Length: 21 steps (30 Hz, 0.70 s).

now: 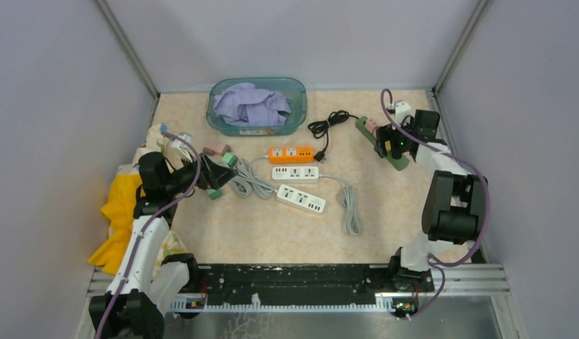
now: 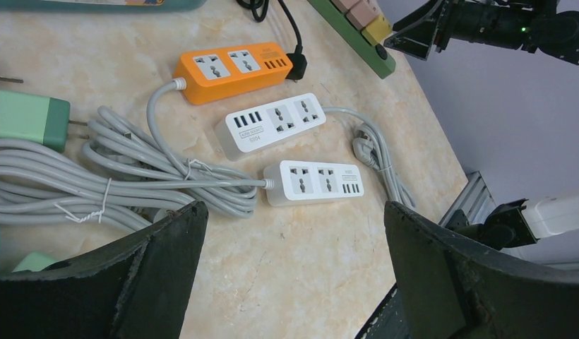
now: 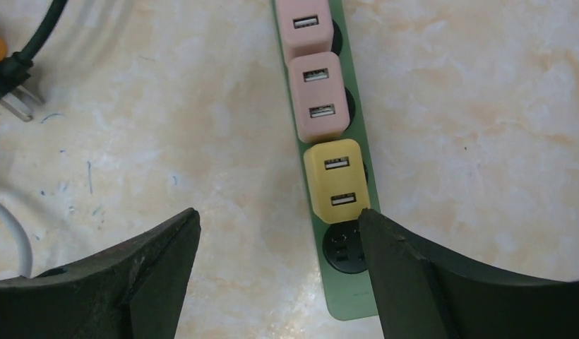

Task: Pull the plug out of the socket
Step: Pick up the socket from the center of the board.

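**Task object.** The green power strip point(image 3: 350, 296) lies flat at the far right of the table point(image 1: 272, 233), set diagonally. Three USB charger plugs are seated in a row along it: two pink plugs point(image 3: 316, 95) and one yellow plug point(image 3: 335, 183). Next to the yellow plug, a round socket point(image 3: 341, 247) on the strip is exposed.

**Right gripper.** The right gripper point(image 3: 278, 226) hangs above the green power strip with its jaws spread wide and nothing between them. In the right wrist view, one finger point(image 3: 414, 282) stands just beside a corner of the yellow plug. Whether it touches the plug cannot be told.

**Left gripper.** The left gripper point(image 2: 295, 212) is at the left of the table, jaws spread and holding nothing. It sits over a bundle of tied grey cables point(image 2: 96, 183).

**Other items.**
- An orange power strip point(image 2: 234, 67) and two white power strips point(image 2: 272, 123) point(image 2: 315, 182) lie mid-table, near one another.
- A black cord point(image 1: 329, 123) is coiled between the orange power strip and the green power strip.
- A green adapter point(image 2: 29, 120) lies beside the grey cables.
- A teal basin point(image 1: 301, 106) at the far centre holds a lavender cloth point(image 1: 250, 104).
- A yellow cloth point(image 1: 121, 212) hangs at the left edge.
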Motion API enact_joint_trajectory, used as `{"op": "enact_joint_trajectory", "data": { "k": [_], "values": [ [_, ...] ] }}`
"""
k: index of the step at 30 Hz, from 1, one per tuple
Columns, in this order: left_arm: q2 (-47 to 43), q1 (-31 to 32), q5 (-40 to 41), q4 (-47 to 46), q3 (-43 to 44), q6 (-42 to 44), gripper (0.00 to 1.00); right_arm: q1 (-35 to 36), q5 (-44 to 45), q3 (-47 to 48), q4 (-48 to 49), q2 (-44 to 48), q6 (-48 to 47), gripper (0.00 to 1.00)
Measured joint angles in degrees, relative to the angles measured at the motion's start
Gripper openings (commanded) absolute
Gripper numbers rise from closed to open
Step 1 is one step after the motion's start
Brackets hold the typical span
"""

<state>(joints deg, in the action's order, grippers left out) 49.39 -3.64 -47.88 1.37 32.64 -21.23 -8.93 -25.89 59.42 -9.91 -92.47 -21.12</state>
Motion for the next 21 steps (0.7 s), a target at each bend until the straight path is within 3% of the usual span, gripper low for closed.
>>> {"op": "enact_joint_trajectory", "data": {
  "k": [10, 21],
  "values": [
    [0.0, -0.2, -0.3, 0.0, 0.0, -0.1, 1.00, -0.2, 8.0, 3.3, -1.6, -8.8, -2.8, 0.84],
    [-0.1, -0.3, -0.6, 0.0, 0.0, -0.1, 1.00, -0.2, 10.1, 5.7, -2.4, -13.2, -4.9, 0.80]
  ]
}}
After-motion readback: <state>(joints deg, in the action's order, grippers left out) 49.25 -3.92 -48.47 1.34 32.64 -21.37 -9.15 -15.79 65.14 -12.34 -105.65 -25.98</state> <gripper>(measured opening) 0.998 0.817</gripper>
